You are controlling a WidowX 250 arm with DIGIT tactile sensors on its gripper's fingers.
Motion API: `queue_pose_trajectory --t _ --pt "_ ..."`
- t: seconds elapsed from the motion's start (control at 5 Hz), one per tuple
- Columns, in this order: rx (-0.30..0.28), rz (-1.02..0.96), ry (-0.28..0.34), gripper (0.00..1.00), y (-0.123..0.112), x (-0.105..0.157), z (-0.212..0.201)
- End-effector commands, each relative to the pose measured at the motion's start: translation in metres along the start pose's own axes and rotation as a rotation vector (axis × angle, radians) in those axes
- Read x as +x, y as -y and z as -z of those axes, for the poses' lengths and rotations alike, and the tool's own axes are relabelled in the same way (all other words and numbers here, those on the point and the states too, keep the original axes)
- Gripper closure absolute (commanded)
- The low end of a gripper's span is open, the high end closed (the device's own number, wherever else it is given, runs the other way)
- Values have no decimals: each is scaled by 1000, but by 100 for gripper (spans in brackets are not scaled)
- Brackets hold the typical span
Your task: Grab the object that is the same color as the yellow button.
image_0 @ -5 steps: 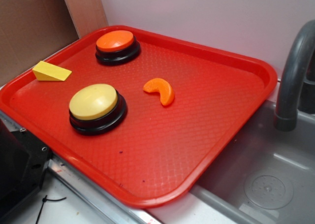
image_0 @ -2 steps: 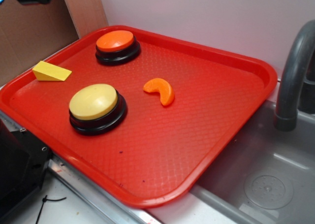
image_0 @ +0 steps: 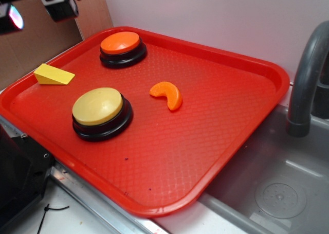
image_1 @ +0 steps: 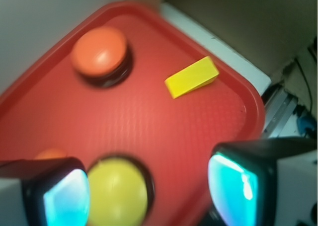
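Observation:
The small bright yellow wedge block lies on the red tray near its far left rim; it also shows in the wrist view. The pale-yellow domed button on a black base stands in front of it, and shows low in the wrist view. My gripper hangs high above the tray's left corner, at the top left of the exterior view. In the wrist view my gripper is open and empty, its two fingers wide apart above the tray.
An orange domed button stands at the tray's back. An orange crescent slice lies mid-tray. A grey sink with a grey faucet is to the right. Brown cardboard stands behind the left rim.
My gripper has come further into the exterior view at the top left, moving right and down. The objects on the tray have not moved.

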State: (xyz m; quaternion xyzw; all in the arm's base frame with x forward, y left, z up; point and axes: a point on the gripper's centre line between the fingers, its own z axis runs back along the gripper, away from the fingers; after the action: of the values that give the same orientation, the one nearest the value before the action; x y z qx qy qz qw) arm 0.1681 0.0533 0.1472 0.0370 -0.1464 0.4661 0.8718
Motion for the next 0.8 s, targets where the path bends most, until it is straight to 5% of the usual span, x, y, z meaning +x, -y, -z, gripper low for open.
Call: queue_pose_trajectory --t 0.0,0.6 --pt "36 -497 171 0 -27 41 58" --pt "307 -955 325 0 -55 46 124"
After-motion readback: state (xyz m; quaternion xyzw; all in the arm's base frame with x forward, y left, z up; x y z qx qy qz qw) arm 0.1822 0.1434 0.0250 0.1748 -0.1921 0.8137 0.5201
